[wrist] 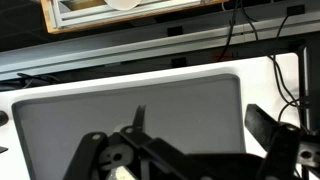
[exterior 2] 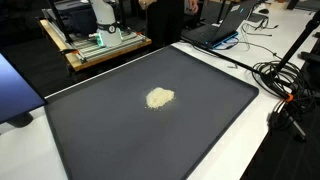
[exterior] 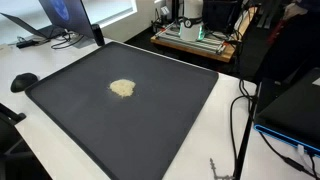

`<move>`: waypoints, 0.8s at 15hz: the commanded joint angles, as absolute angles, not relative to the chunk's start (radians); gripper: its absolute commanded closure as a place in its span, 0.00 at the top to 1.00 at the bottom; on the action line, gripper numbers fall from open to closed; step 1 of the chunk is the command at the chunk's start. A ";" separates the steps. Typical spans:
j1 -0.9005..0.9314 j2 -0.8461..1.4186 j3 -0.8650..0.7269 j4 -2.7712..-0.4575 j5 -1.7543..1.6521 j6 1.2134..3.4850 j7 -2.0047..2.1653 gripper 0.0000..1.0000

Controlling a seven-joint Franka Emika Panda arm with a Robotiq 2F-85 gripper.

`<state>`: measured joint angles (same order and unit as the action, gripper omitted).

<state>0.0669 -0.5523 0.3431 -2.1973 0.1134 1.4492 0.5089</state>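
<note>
A small beige pile of crumbs lies near the middle of a large dark grey mat in both exterior views. Neither exterior view shows my gripper. In the wrist view my gripper hangs above the mat. Its jaws stand wide apart, with only bare mat between the two dark fingertips. A pale sliver of the pile peeks out under the gripper's linkage at the bottom edge, so the pile sits behind the fingertips, close under the wrist.
The mat lies on a white table. A wooden platform with the robot's white base stands past the far edge. Cables and a laptop lie beside the mat. A monitor and a black stand are close by.
</note>
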 commanded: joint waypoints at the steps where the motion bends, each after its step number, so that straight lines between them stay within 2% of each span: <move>1: 0.081 -0.549 0.333 -2.195 0.108 1.448 0.515 1.00; 12: 0.089 -0.543 0.340 -2.187 0.103 1.478 0.499 1.00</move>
<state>0.0669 -0.5523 0.3430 -2.1973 0.1132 1.4493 0.5089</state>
